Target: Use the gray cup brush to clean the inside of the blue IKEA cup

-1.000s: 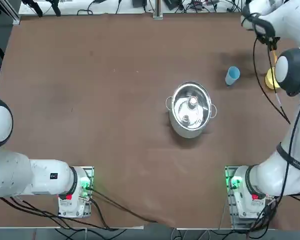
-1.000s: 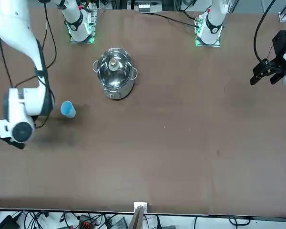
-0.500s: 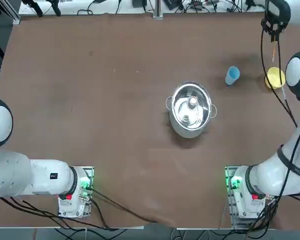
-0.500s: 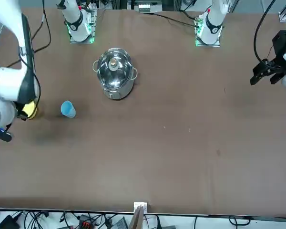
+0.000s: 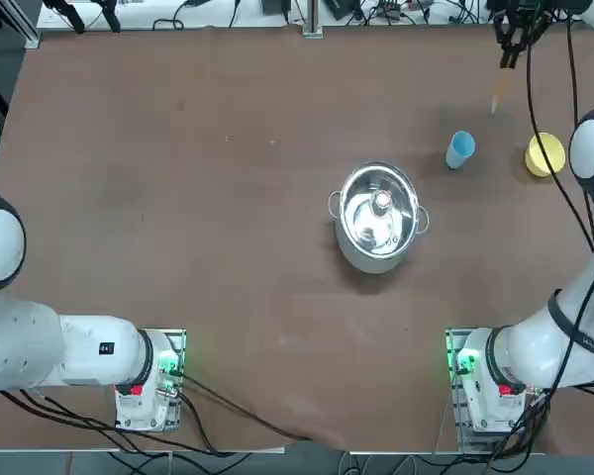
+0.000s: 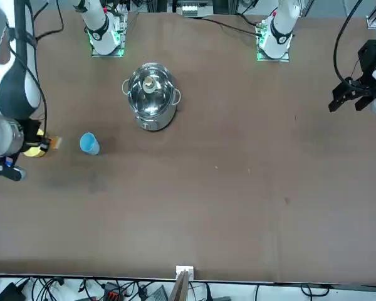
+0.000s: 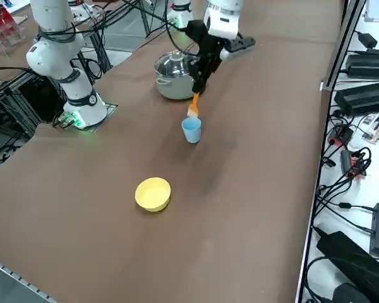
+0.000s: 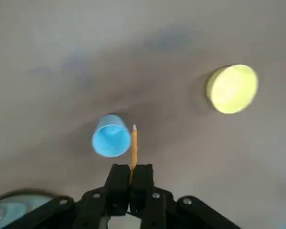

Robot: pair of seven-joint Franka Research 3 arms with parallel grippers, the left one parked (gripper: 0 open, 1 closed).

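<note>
The light-blue cup (image 5: 459,150) stands upright on the brown table, right of the steel pot. My right gripper (image 5: 508,51) hangs high above the table near the far edge, shut on the slender tan-orange cup brush (image 5: 498,94), which points down. In the right side view the gripper (image 7: 198,88) holds the brush (image 7: 193,107) with its tip just above the cup (image 7: 191,130). From the wrist camera, the brush (image 8: 134,148) sticks out of the closed gripper (image 8: 130,174), its tip beside the rim of the cup (image 8: 109,138) far below.
A yellow bowl (image 5: 544,154) sits right of the cup near the table's right edge. The steel pot (image 5: 378,218) with side handles stands mid-table. In the front view the right arm's body partly hides the bowl (image 6: 34,150).
The right gripper has carried the brush from above the yellow bowl up toward the far edge, then left toward the cup. Cup, bowl and pot have not moved.
</note>
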